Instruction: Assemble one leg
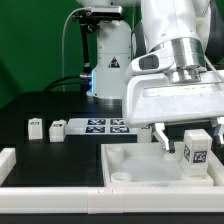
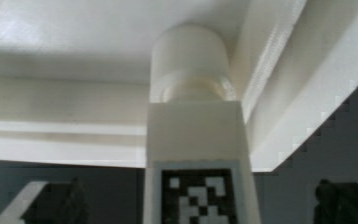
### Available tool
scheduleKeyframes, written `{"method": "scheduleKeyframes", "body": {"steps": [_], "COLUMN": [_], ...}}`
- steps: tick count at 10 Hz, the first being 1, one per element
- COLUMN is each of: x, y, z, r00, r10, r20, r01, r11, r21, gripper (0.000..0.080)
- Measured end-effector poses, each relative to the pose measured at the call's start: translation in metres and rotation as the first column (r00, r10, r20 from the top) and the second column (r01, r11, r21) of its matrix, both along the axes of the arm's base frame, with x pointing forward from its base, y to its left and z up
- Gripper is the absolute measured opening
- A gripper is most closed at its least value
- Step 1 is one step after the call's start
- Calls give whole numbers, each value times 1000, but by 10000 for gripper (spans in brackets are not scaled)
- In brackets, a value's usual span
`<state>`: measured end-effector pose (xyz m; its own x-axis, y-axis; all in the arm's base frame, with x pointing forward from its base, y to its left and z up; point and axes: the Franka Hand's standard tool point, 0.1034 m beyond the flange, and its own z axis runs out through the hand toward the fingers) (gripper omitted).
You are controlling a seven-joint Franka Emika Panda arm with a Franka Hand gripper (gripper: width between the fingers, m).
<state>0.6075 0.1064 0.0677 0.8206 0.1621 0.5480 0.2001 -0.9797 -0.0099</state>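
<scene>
A white leg with a black-and-white marker tag stands upright at the exterior view's right, over the right part of the large white tabletop. My gripper hangs over it, open, with one finger showing apart from the leg. In the wrist view the leg runs between the two dark fingers, with a clear gap on each side. Its rounded end reaches into a corner of the tabletop's raised rim. I cannot tell how firmly it sits there.
Two more small white legs lie on the black table at the left. The marker board lies behind the tabletop. A white border runs along the front and left. Another robot arm's base is at the back.
</scene>
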Motion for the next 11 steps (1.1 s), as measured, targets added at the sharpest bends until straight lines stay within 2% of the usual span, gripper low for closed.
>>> {"method": "scheduleKeyframes", "body": {"steps": [3, 4, 5, 6, 8, 9, 10, 11], "x": [0, -2, 3, 2, 8, 8, 2, 3], "y": [0, 1, -6, -6, -1, 0, 3, 5], "z": [0, -3, 4, 2, 15, 14, 15, 17], "r00": [1000, 999, 999, 995, 949, 922, 864, 829], "r10": [0, 3, -17, -21, -12, -7, 2, 10], "r20": [-3, -45, -32, -102, -316, -386, -504, -559], "r01": [0, -3, 17, 21, 13, 7, -1, -10], "r11": [1000, 1000, 1000, 1000, 1000, 1000, 1000, 1000], "r21": [0, -2, 1, 0, 0, -1, 1, 3], "gripper": [649, 649, 649, 649, 649, 649, 649, 649]}}
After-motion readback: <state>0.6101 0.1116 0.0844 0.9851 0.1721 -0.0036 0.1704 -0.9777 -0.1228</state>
